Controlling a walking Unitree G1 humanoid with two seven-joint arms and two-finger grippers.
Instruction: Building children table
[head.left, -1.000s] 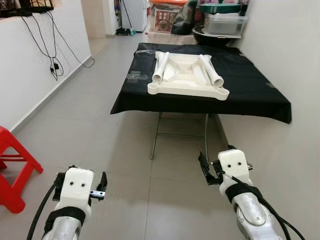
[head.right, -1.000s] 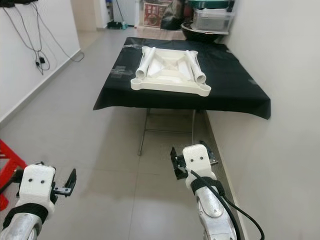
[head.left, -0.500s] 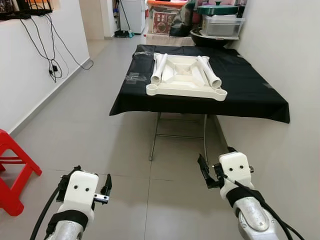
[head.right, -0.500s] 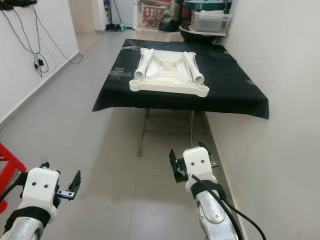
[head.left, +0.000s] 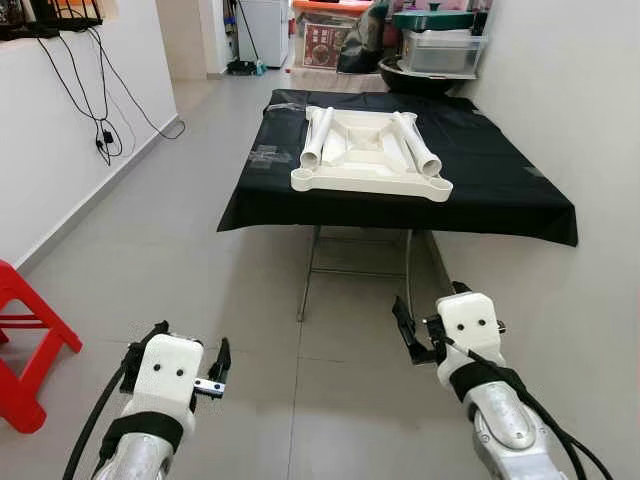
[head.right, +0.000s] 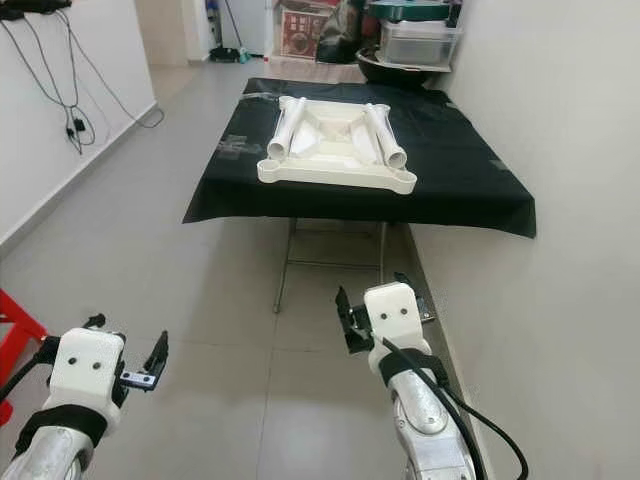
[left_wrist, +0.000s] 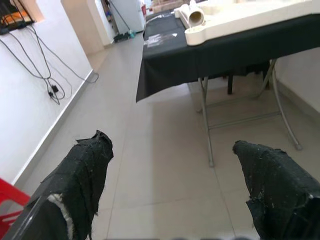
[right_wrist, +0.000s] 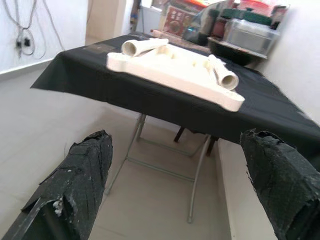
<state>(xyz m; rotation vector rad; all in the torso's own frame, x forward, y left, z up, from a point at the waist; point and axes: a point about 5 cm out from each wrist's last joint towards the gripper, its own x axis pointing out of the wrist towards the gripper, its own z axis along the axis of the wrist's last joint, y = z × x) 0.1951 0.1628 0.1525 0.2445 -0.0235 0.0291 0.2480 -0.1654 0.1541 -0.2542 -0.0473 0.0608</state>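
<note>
Silver arms above table height, in front of the table, left end effector (left_wrist: 170, 190) and right end effector (right_wrist: 185, 185) agape, empty.

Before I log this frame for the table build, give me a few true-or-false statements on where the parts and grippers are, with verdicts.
1. The white tabletop lies on the black-covered folding table. True.
2. Two white tube legs rest on the tabletop. True.
3. The right gripper is clamped on a tube leg. False: its fingers are spread with nothing between them, short of the table.
4. The left gripper is open and holds nothing. True.
5. The red stool stands on the robot's right. False: it stands on the floor at the left.
6. The tube legs stand upright in the tabletop's corner sockets. False: they lie flat on it.
</note>
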